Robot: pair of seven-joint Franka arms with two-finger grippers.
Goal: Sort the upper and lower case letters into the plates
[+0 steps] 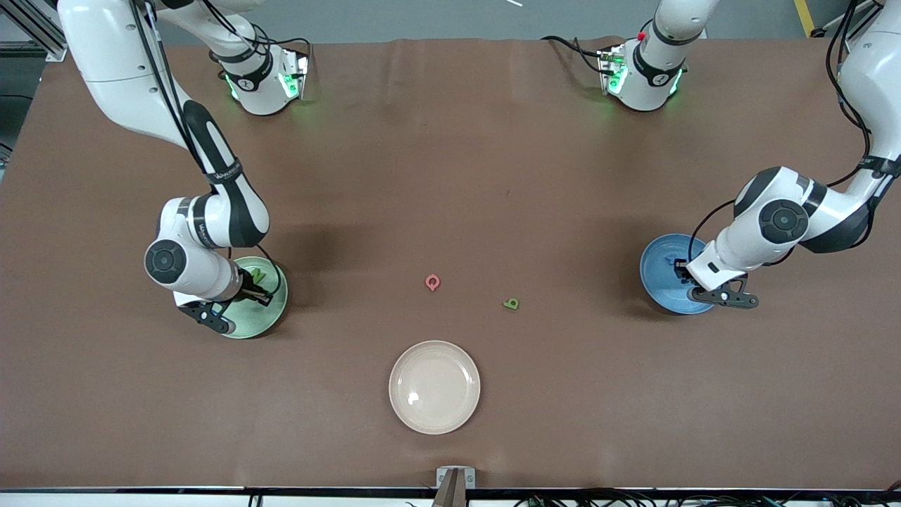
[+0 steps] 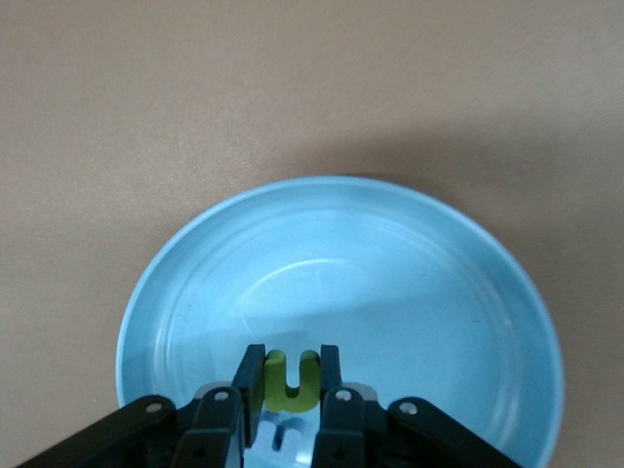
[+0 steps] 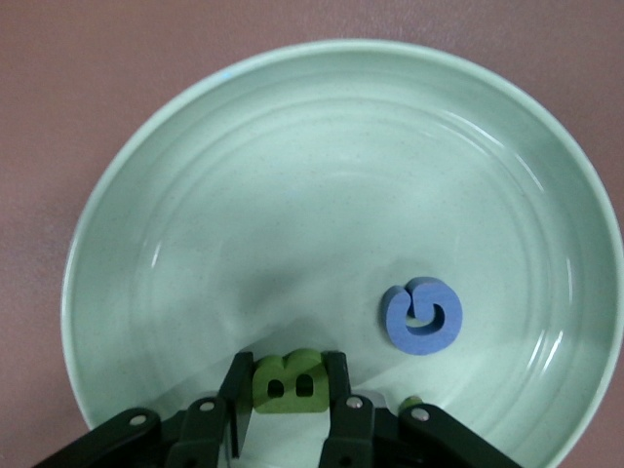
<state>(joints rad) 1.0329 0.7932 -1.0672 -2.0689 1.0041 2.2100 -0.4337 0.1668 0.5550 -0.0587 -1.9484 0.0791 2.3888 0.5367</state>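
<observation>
While its two fingers (image 2: 252, 385) are pinched tight on a small green n (image 2: 291, 378), the left gripper (image 2: 291, 385) hangs low over the blue plate (image 2: 390, 263), which lies toward the left arm's end of the table (image 1: 450, 141), about midway between the edge where the bases stand and the edge nearest the front camera. Just under the held piece, between the fingers, a bit of a blue letter (image 2: 281, 436) shows in that plate; which letter it is cannot be told. Likewise the right gripper (image 3: 288, 385) has its fingers (image 3: 237, 390) closed on a green B (image 3: 290, 382), held just above the floor of the pale green plate (image 3: 322, 166), which sits toward the right arm's end of the table at about the same depth as the blue one. Inside that green plate a blue G (image 3: 421, 315) lies flat beside the held B, apart from it, and a sliver of another green piece (image 3: 410, 401) peeks out next to the gripper. Out on the bare cloth near the middle of the table lie a pink Q (image 1: 432, 282) and, toward the left arm's end from it and slightly nearer the front camera, a small green b or q shape (image 1: 511, 303), the two well apart. Nearer the front edge, roughly centred along it, sits a cream plate (image 1: 434, 386).
</observation>
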